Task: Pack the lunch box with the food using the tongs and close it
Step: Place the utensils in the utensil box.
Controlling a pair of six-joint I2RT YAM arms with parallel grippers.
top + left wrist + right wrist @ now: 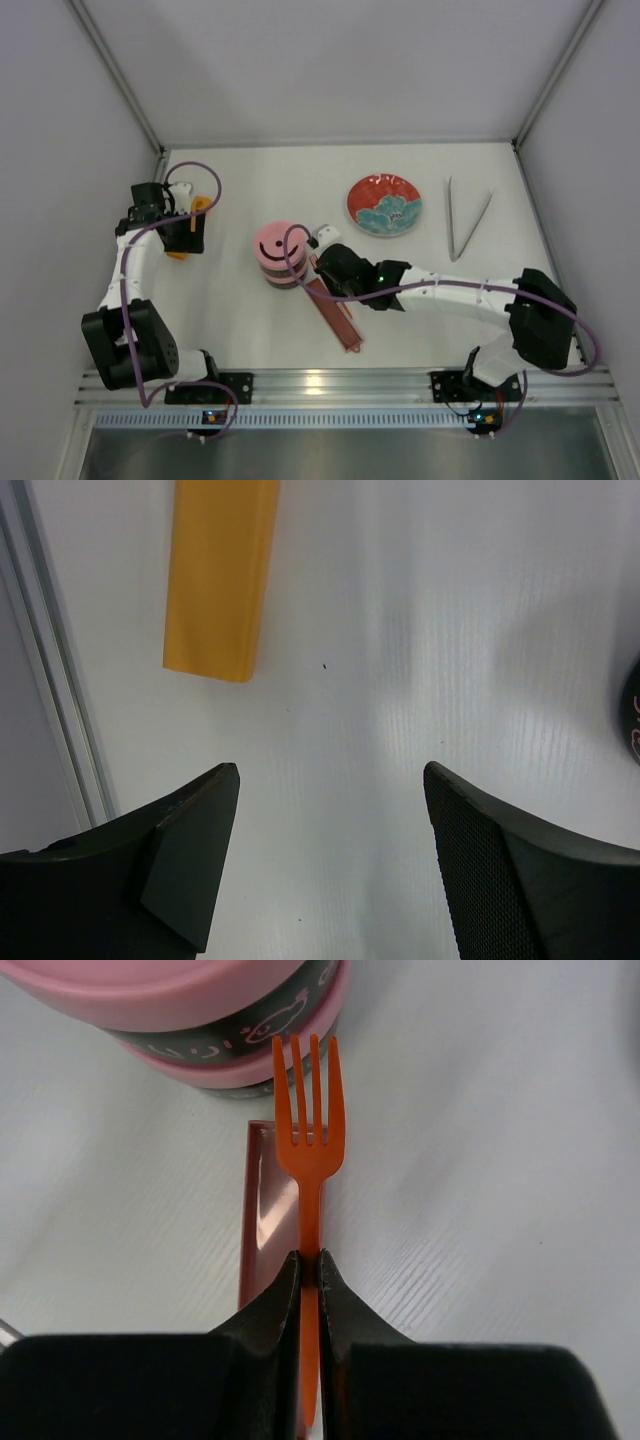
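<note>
Beside the round pink lunch box (279, 252), right gripper (309, 1260) pinches a slim orange fork (308, 1150); left gripper (330, 775) gapes.

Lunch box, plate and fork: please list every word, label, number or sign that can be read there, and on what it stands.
No word or number is readable in any view.
lunch box: small pink drawings on its dark band, one a smiling face; no letters.
plate: red and blue pattern only.
orange fork: no marking.
dark object at the left wrist view's right edge: reddish marks, too blurred to read.
</note>
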